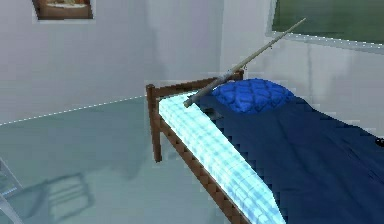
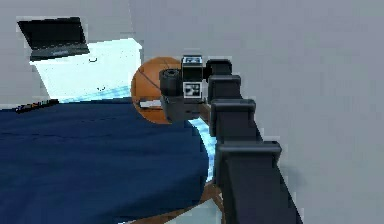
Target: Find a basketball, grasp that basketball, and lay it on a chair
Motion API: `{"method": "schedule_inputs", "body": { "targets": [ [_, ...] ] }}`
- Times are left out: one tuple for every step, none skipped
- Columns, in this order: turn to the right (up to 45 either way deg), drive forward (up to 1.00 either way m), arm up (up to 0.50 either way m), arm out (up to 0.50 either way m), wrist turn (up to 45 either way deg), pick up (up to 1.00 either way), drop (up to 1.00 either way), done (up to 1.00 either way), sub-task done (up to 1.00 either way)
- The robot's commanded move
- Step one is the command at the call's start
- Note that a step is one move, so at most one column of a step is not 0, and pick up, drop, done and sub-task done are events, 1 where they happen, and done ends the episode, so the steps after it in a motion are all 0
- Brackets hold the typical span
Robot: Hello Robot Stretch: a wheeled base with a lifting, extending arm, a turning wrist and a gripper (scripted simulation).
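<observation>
Along the forward view's right stands a bed (image 1: 300,150) with a wooden frame, a dark blue cover and a pale blue sheet showing along its near side. A blue pillow (image 1: 255,97) lies at the head end, and a long grey rod (image 1: 250,58) slants up across the headboard toward a window (image 1: 330,20). A framed picture (image 1: 65,10) hangs on the grey wall at the upper left, above bare pale floor (image 1: 80,140).

In the arm side view the blue cover fills the lower left. Beyond its far edge stands a white cabinet (image 2: 100,70) with an open laptop (image 2: 55,38) on top. A small dark thing (image 2: 35,105) lies at the bed's left edge.

The basketball (image 2: 148,100), orange with dark seams, sits at the bed's far right corner. The arm (image 2: 245,150) reaches up to it, its 2 white squares (image 2: 192,75) beside the ball. The gripper (image 2: 165,92) is at the ball; I cannot tell whether it holds the ball.
</observation>
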Motion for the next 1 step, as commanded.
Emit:
{"method": "schedule_inputs", "body": {
  "targets": [
    [0.0, 0.0, 0.0, 0.0, -45.0, 0.0, 0.0, 0.0, 0.0]
  ]
}}
